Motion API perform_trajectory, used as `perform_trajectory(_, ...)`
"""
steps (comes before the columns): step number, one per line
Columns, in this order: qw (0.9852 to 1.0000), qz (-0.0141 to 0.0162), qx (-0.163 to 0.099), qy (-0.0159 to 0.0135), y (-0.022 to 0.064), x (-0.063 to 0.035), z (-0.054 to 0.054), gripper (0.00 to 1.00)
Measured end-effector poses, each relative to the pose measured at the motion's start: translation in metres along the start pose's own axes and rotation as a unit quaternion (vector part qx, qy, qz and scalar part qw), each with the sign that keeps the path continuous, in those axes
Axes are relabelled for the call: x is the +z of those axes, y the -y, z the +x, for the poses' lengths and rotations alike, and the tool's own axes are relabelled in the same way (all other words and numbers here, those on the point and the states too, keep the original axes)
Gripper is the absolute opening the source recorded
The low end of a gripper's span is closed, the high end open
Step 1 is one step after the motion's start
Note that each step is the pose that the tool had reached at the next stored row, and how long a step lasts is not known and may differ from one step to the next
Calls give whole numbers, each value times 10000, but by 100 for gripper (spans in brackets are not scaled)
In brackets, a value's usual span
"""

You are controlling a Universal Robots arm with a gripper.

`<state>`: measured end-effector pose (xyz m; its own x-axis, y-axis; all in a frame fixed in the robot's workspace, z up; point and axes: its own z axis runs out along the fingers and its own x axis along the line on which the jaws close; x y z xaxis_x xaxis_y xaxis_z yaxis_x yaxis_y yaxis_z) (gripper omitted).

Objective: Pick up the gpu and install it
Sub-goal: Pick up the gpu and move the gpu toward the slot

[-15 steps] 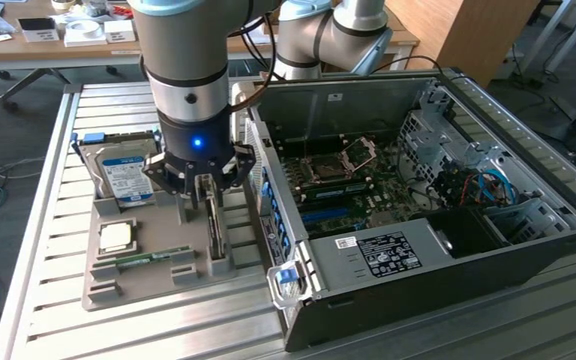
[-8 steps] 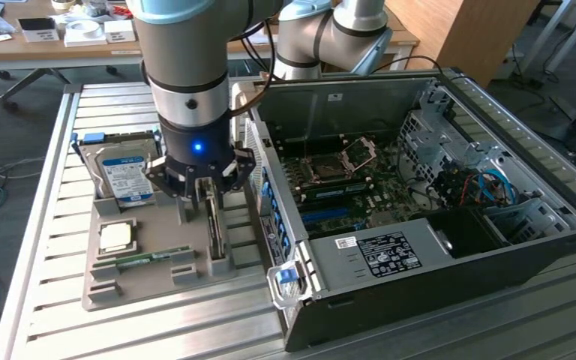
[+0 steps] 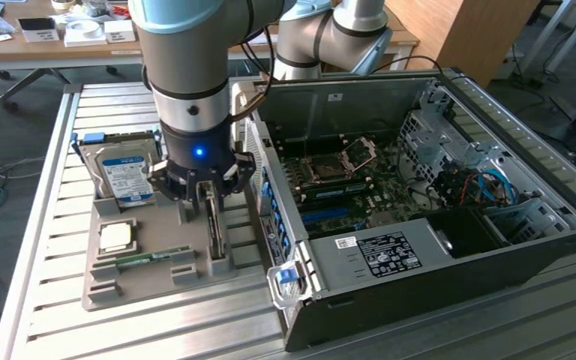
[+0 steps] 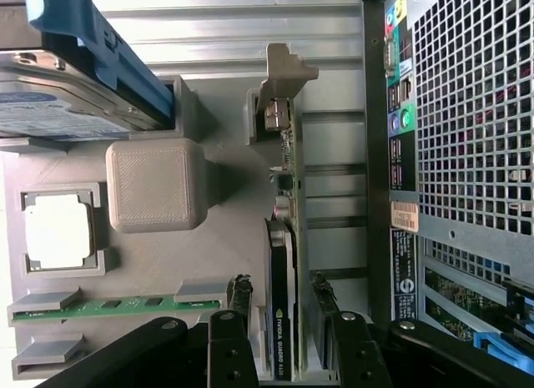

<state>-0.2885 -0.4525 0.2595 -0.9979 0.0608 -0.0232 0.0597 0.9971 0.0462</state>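
Note:
The gpu (image 3: 215, 234) is a dark card standing on edge in a slot of the grey holder tray (image 3: 148, 289), just beside the computer case. In the wrist view the gpu (image 4: 284, 238) runs lengthwise, with its silvery bracket (image 4: 284, 79) at the far end. My gripper (image 3: 208, 201) hangs right over it, pointing straight down. In the wrist view my gripper (image 4: 282, 300) is open, with one fingertip (image 4: 239, 294) on each side of the card and a small gap to it on both sides. Nothing is held.
The tray also carries a silver hard drive (image 3: 123, 176) with a blue label, a square processor (image 3: 116, 236) and a green memory stick (image 3: 153, 259). The open computer case (image 3: 528, 247) lies at the exterior view's right, its motherboard (image 3: 353, 184) exposed. Its rear wall (image 4: 467, 154) stands close to the card.

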Motion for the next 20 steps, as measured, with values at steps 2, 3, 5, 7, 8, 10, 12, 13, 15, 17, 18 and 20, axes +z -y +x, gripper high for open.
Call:
perform_trajectory(2, 10000, 0, 0, 0, 1, 17, -1, 42)
perform_trajectory(3, 10000, 1, 0, 0, 1, 22, -3, 42)
perform_trajectory(5, 10000, 1, 0, -1, 1, 31, -9, 42)
perform_trajectory(7, 10000, 1, 1, 0, 2, 50, -10, 42)
perform_trajectory(8, 10000, 1, 0, 0, 2, 61, -10, 42)
perform_trajectory(10, 10000, 1, 0, 0, 3, 87, -11, 42)
perform_trajectory(12, 10000, 1, 0, 0, 4, 115, -10, 42)
perform_trajectory(13, 10000, 1, 0, 0, 5, 124, -10, 42)
perform_trajectory(15, 10000, 3, 0, -2, 6, 130, -9, 42)
perform_trajectory(17, 10000, 1, 0, 0, 6, 145, -10, 42)
perform_trajectory(18, 10000, 1, 0, 0, 6, 155, -9, 42)
perform_trajectory(20, 10000, 1, 0, 0, 7, 174, -9, 42)
